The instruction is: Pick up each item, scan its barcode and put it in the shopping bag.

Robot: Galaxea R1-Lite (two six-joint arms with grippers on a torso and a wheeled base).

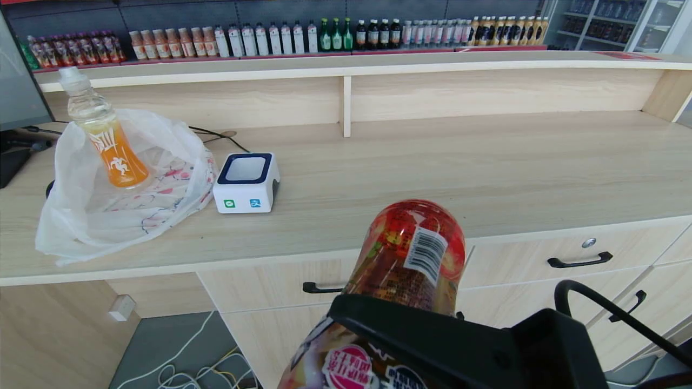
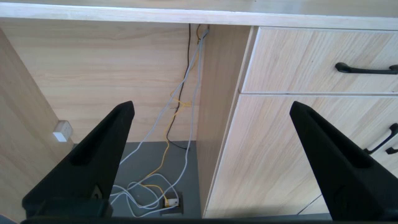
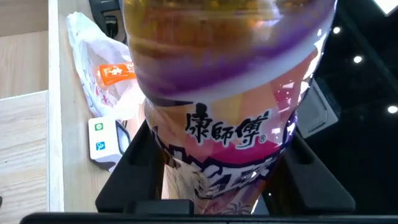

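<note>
My right gripper (image 1: 386, 329) is shut on a drink bottle (image 1: 411, 254) with a red and purple label, held tilted in front of the counter's front edge. Its white barcode patch (image 1: 425, 254) faces up. In the right wrist view the bottle (image 3: 230, 93) sits between the black fingers (image 3: 134, 168). On the counter, a white scanner (image 1: 247, 182) with a dark blue rim stands to the right of an open white shopping bag (image 1: 108, 216). An orange drink bottle (image 1: 105, 135) stands upright in the bag. My left gripper (image 2: 211, 162) is open below the counter, facing the cabinet.
A monitor (image 1: 19, 81) stands at the counter's far left, with cables running behind the bag. A raised wooden ledge (image 1: 346, 75) lines the counter's back, with shelves of bottles (image 1: 324, 35) beyond it. Drawers with black handles (image 1: 579, 262) are below, and loose cables (image 2: 155, 186) lie on the floor.
</note>
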